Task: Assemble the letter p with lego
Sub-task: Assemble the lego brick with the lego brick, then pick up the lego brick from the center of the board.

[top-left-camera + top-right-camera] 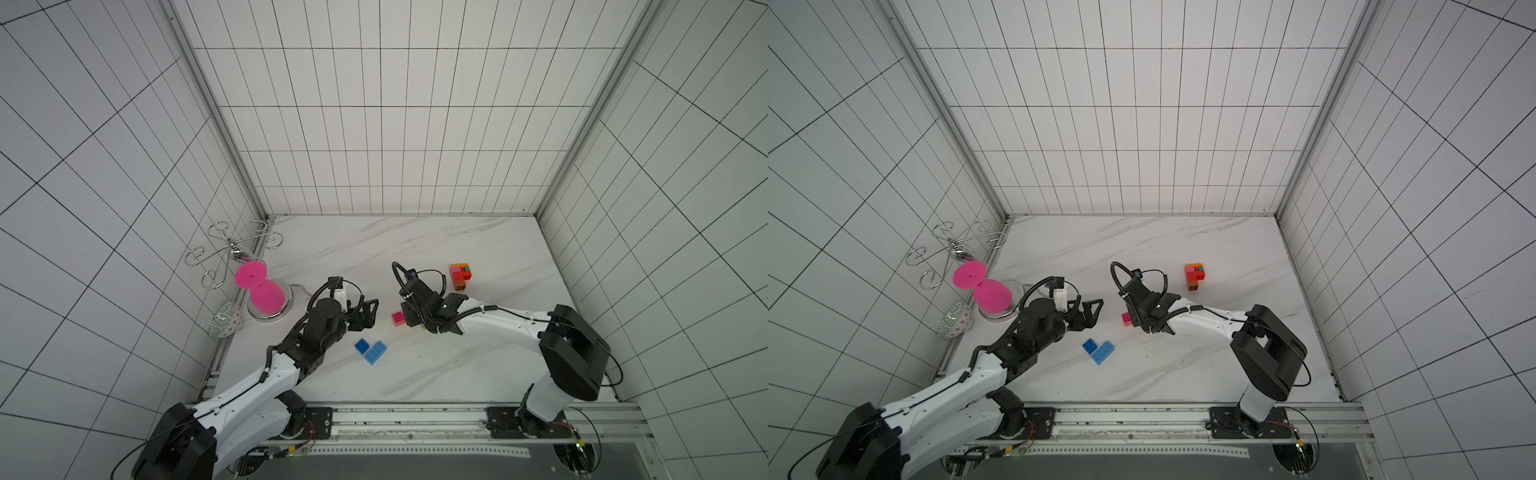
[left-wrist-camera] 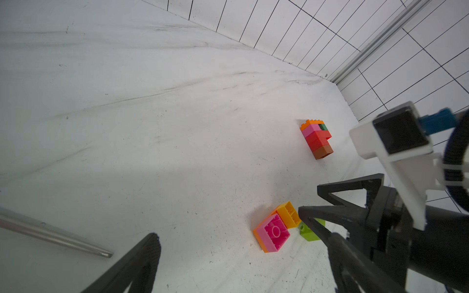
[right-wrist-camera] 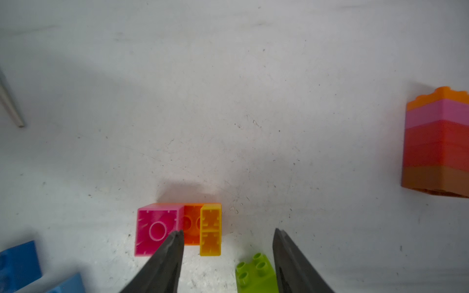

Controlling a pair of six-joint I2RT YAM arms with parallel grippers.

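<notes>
Brick stack (image 1: 460,276) lies behind brick cluster (image 1: 398,318).

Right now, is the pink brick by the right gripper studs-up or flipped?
Flipped: the pink brick shows its hollow, ringed underside upward in a top view and both wrist views.

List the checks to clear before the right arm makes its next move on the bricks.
1. Right gripper open, nothing clamped: ok.
2. Lime brick free of its fingers: cannot tell; it sits between them, close to one.
3. Left gripper open, empty: ok.
4. Pink brick studs up: not ok; its hollow underside shows.
5. Multicoloured stack apart from both arms: ok.
</notes>
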